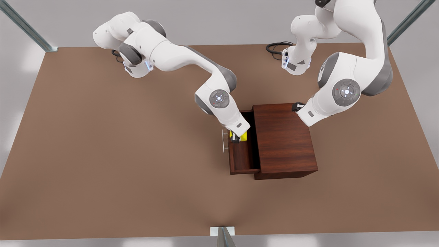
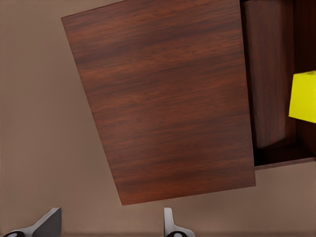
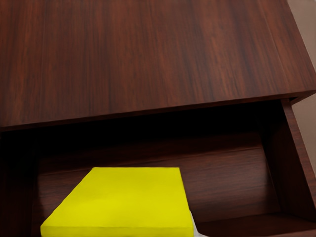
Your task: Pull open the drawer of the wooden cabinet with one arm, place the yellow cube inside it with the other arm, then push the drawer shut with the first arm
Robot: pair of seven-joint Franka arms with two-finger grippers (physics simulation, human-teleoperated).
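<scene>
Nearest in the front view: brown table [image 1: 103, 154], bare wood toward the camera. Next, the drawer [image 1: 241, 157], standing open out of the wooden cabinet [image 1: 284, 137] toward the front view's left, thin silver bar handle [image 1: 224, 140] on its front panel.

Over the drawer's far half, the right gripper [image 1: 236, 138], reaching down from the arm on the front view's left and clamped on the yellow cube [image 1: 244, 136]. Cube inside the drawer's outline, low between its walls; cannot tell whether touching the drawer floor. Seen from the right wrist: cube [image 3: 123, 202] close up, drawer floor [image 3: 237, 173] and cabinet top beyond it.

Farther back, on the front view's right, the other arm waiting above the cabinet's far corner. In the left wrist view: left gripper [image 2: 108, 224] empty with fingers [image 2: 47, 222] spread wide, hovering off the cabinet's [image 2: 163, 98] closed side, with the cube [image 2: 303, 96] visible across in the drawer [image 2: 271, 74].
</scene>
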